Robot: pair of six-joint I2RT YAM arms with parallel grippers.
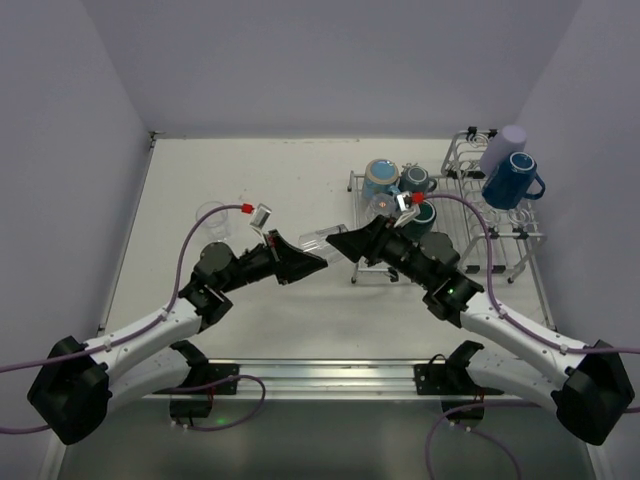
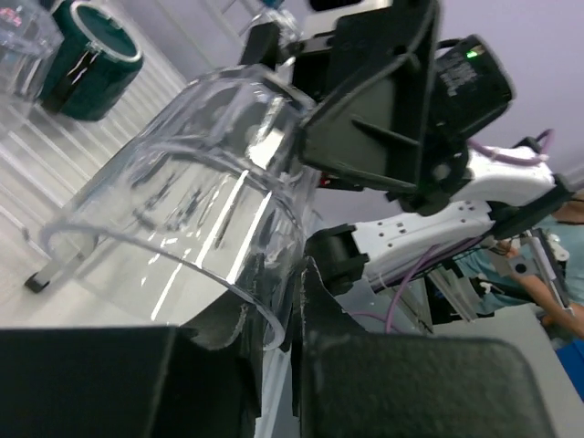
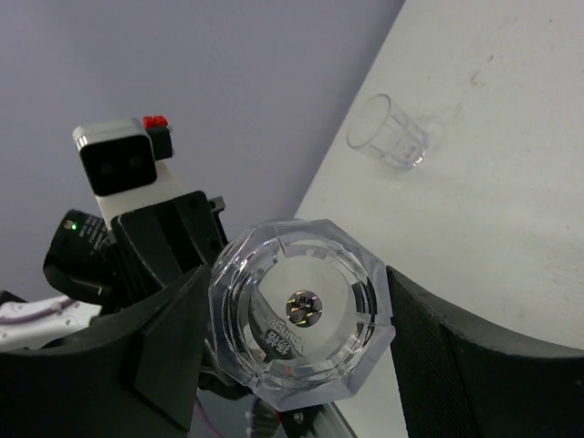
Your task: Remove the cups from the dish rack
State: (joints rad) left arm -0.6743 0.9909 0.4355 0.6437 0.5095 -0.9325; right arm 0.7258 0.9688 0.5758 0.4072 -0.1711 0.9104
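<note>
The right gripper [image 3: 301,321] clamps the clear glass [image 1: 316,240] by its base above the table [image 1: 280,170], while the left gripper [image 2: 292,310] pinches its rim. The dish rack [image 1: 500,236], mugs [image 1: 510,182] aboard, stands just right of them; a second glass [image 1: 212,215] sits far left.

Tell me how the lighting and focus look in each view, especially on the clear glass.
Top view: even light, faint shadows, but the glass nearly vanishes against the table. Left wrist: white glare streaks on its wall, jaws in front dark and blurred. Right wrist: its base is sharp, the far glass slightly soft.
</note>
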